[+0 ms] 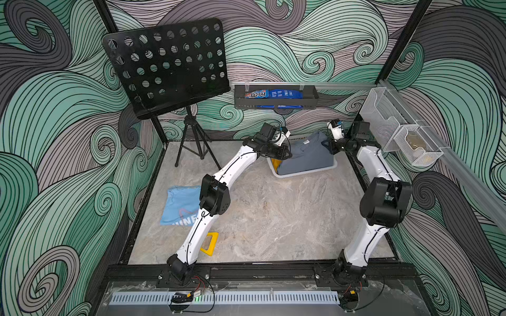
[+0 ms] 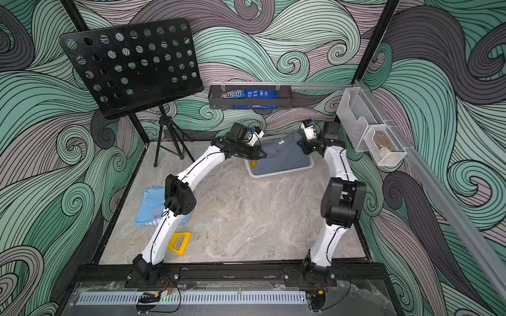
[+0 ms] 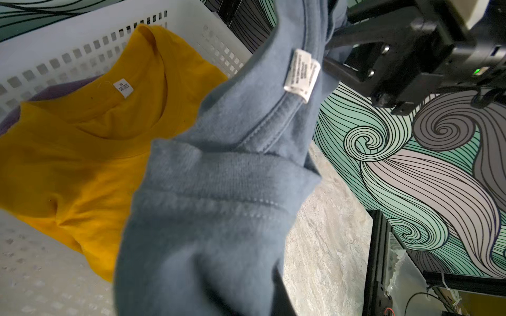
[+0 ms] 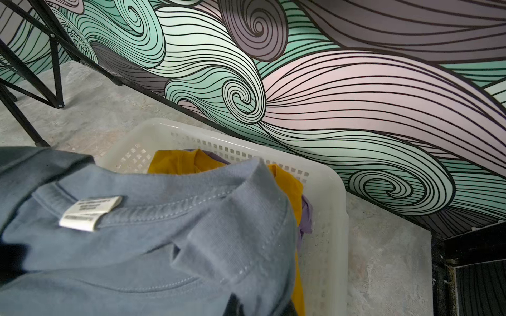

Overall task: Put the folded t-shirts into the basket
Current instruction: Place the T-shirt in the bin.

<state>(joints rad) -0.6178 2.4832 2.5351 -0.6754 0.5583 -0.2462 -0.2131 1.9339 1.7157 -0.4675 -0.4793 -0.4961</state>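
Note:
The slate grey t-shirt (image 1: 309, 156) (image 2: 284, 156) hangs stretched over the white basket (image 1: 301, 173) (image 2: 279, 173) at the back of the table. My left gripper (image 1: 286, 153) is shut on its left edge. My right gripper (image 1: 328, 143) is shut on its right edge by the collar. The left wrist view shows the grey cloth (image 3: 219, 191) close up. Below it, a mustard-yellow t-shirt (image 3: 68, 164) lies on a purple one (image 3: 54, 90) inside the basket (image 3: 82, 41). A light blue t-shirt (image 1: 180, 205) lies flat at the table's left, partly behind my left arm.
A black music stand (image 1: 167, 65) on a tripod stands at the back left. A yellow four-sided frame (image 1: 209, 243) lies near the front left. A dark shelf tray with blue packets (image 1: 276, 98) hangs on the back wall; wire mesh bins (image 1: 397, 131) hang on the right wall.

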